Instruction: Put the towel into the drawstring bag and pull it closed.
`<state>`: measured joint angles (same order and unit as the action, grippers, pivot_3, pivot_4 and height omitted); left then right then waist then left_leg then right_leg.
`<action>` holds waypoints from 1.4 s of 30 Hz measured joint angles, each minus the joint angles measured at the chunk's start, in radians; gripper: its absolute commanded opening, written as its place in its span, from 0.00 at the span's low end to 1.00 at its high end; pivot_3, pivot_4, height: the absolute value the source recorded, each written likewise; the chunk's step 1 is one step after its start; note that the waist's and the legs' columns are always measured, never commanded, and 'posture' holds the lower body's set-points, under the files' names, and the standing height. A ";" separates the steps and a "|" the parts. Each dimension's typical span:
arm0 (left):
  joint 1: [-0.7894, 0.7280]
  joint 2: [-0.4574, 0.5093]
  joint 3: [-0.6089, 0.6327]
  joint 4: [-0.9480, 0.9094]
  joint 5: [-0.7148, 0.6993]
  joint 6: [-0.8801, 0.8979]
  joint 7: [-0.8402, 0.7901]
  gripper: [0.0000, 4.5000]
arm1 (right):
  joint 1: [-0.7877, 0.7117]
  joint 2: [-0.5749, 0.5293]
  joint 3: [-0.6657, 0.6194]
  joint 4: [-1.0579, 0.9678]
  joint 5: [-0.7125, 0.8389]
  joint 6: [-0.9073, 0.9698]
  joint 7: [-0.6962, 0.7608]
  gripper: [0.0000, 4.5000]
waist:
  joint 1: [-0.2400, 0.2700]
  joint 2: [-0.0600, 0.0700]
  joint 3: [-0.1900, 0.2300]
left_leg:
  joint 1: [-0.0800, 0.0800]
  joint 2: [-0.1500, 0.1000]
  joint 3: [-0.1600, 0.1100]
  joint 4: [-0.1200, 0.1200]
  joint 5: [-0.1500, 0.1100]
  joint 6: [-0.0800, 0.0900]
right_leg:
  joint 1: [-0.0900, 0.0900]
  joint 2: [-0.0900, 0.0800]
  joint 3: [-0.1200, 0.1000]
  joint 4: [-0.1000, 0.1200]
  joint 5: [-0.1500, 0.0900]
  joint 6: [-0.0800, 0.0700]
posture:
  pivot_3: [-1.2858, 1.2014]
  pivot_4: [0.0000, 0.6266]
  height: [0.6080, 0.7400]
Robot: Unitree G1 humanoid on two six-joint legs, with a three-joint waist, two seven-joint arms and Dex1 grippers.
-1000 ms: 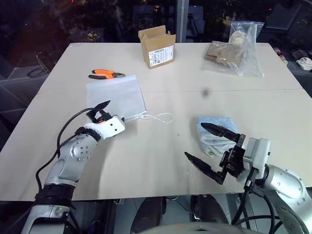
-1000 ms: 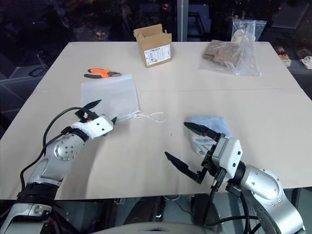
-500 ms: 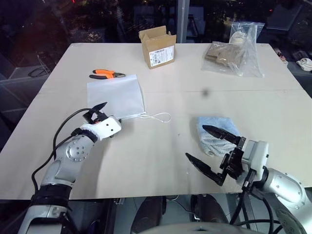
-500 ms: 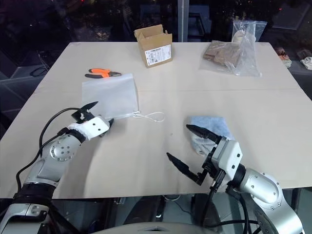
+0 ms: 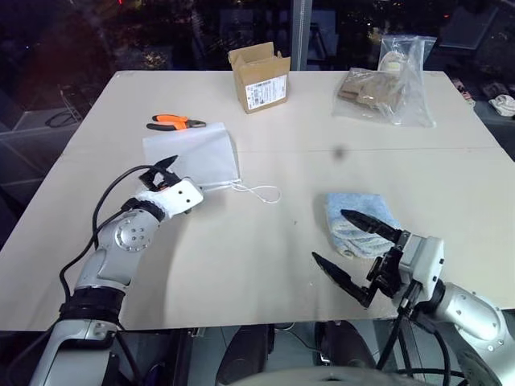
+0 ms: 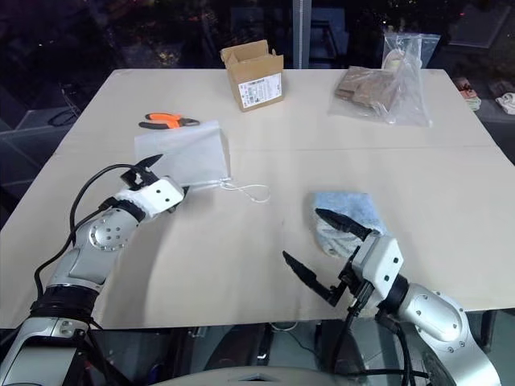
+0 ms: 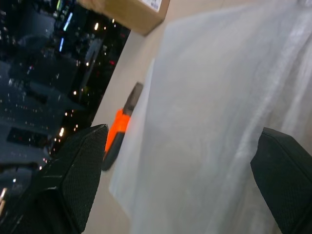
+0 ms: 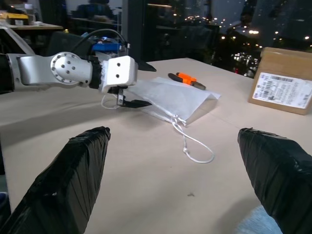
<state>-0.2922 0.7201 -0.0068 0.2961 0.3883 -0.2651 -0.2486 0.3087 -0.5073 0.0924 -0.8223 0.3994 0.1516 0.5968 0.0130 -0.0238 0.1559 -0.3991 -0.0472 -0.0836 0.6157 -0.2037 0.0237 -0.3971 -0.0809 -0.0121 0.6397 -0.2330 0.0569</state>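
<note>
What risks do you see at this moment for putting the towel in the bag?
1. The bag lies flat, so the open left gripper at its near edge may pinch both layers and keep the mouth shut.
2. The cord trails loose on the table; an arm could snag it.
3. The towel sits by the open right gripper, which might push it away.

towels: one [image 5: 360,222], light blue
drawstring bags: one [image 5: 193,157], white
cords: two loops, one at each end of the bag's mouth
pliers: one pair [image 5: 175,123], orange-handled
cardboard boxes: one [image 5: 260,77], flaps open
clear plastic bags: one [image 5: 389,82], brown contents inside
benches: one [image 5: 265,257]
hands: two, the left hand [image 5: 171,180] and the right hand [image 5: 354,253], each with two black fingers
</note>
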 measured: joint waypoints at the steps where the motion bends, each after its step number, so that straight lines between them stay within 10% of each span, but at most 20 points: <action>1: 0.004 0.004 0.000 -0.008 0.001 -0.005 -0.002 1.00 | 0.002 0.000 -0.001 0.005 0.001 -0.008 0.007 1.00 | -0.001 0.000 0.000 | 0.000 0.000 0.000 0.000 0.000 0.000 | 0.000 0.000 0.000 0.000 0.000 0.000 | 0.52 0.24 1.00; 6: 0.017 0.019 -0.004 -0.043 0.057 0.051 0.015 1.00 | 0.016 0.004 0.000 0.020 0.000 -0.030 0.021 1.00 | 0.003 0.000 0.000 | 0.000 0.000 -0.001 0.000 0.000 0.000 | 0.000 0.001 -0.001 0.000 0.000 0.000 | 0.52 0.24 1.00; 12: -0.037 0.011 -0.045 -0.116 -0.097 0.227 -0.300 0.42 | -0.021 -0.024 -0.003 0.028 0.069 0.157 -0.022 1.00 | 0.000 0.000 0.001 | 0.000 0.000 0.000 0.001 0.000 0.000 | 0.000 0.000 0.000 0.000 -0.002 -0.003 | 0.52 0.24 1.00; 16: -0.112 -0.017 -0.004 -0.287 -0.457 0.749 -0.599 0.01 | -0.041 -0.023 -0.077 0.043 0.029 0.186 -0.097 1.00 | -0.001 -0.001 0.001 | -0.001 0.000 -0.001 0.001 0.000 0.000 | 0.000 0.004 -0.002 0.001 -0.001 -0.001 | 0.52 0.24 1.00; 24: -0.291 -0.122 0.057 -0.453 -0.878 1.606 -0.640 0.01 | -0.117 -0.011 -0.219 0.056 0.107 0.544 -0.282 1.00 | -0.002 -0.001 0.002 | 0.000 0.000 -0.002 0.002 0.000 0.000 | 0.002 0.008 0.000 0.002 -0.001 0.000 | 0.52 0.24 1.00; 36: -0.340 -0.436 0.188 -0.362 -0.924 1.761 -0.383 0.01 | -0.427 0.052 -0.235 0.415 0.135 0.849 -0.403 1.00 | -0.017 -0.003 0.002 | 0.000 0.000 0.001 0.002 0.000 0.000 | 0.001 0.009 0.004 0.002 0.002 -0.004 | 0.52 0.24 1.00; 42: -0.378 -0.495 0.219 -0.322 -0.924 1.713 -0.300 0.00 | -0.474 0.048 -0.157 0.470 0.099 0.824 -0.326 0.53 | -0.034 -0.008 -0.001 | 0.005 0.003 0.002 0.002 0.000 0.000 | 0.003 0.011 0.004 0.002 0.001 -0.002 | 0.52 0.24 1.00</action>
<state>-0.6699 0.2252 0.2122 -0.0262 -0.5356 1.4476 -0.5490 -0.1657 -0.4590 -0.0644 -0.3524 0.4983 0.9760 0.2713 -0.0209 -0.0320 0.1549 -0.3939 -0.0444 -0.0813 0.6178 -0.2034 0.0238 -0.3941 -0.0703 -0.0077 0.6419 -0.2320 0.0546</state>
